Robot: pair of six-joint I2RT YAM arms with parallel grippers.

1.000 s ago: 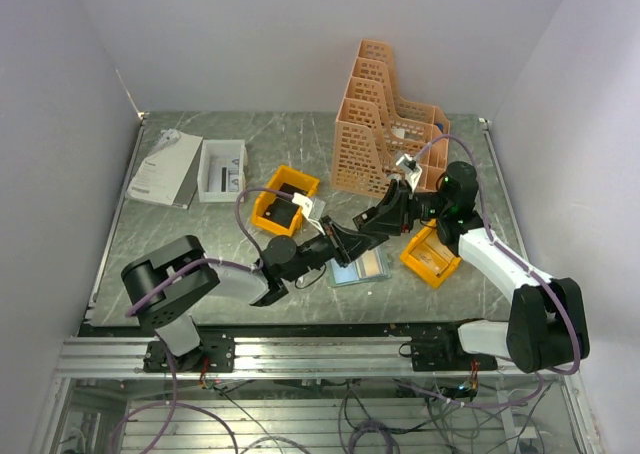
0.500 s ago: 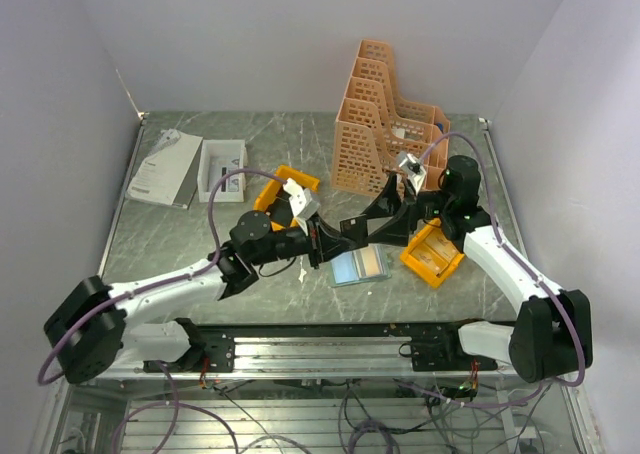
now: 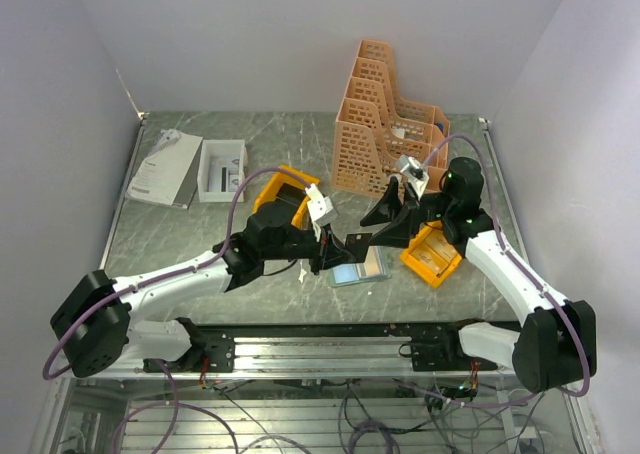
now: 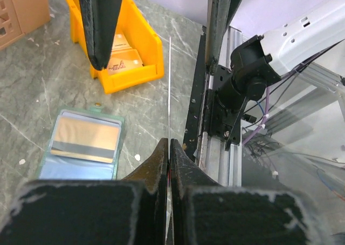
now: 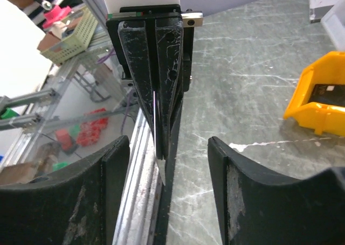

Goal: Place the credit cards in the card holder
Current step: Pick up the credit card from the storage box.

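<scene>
Handover looked done. Nearest the rail, holder (image 4: 75,170) lay open and flat on the table (image 4: 43,88), with a tan card (image 4: 86,138) on its upper half; tucked in or just resting, couldn't tell. Just past it, left gripper (image 4: 170,143) was clamped tight on a card (image 4: 169,94), edge-on and upright. Right gripper (image 5: 164,142) had been nearly closed a second earlier; by this point its fingers stood wide, either side of that card, not touching. So the card had changed owner: left arm carried it alone. Beyond, bin (image 4: 141,72) held spare cards (image 4: 121,59), so more trips remained. Judged next step: right closes on the card again, left lets go. Thin-edge pinch could slip.
</scene>
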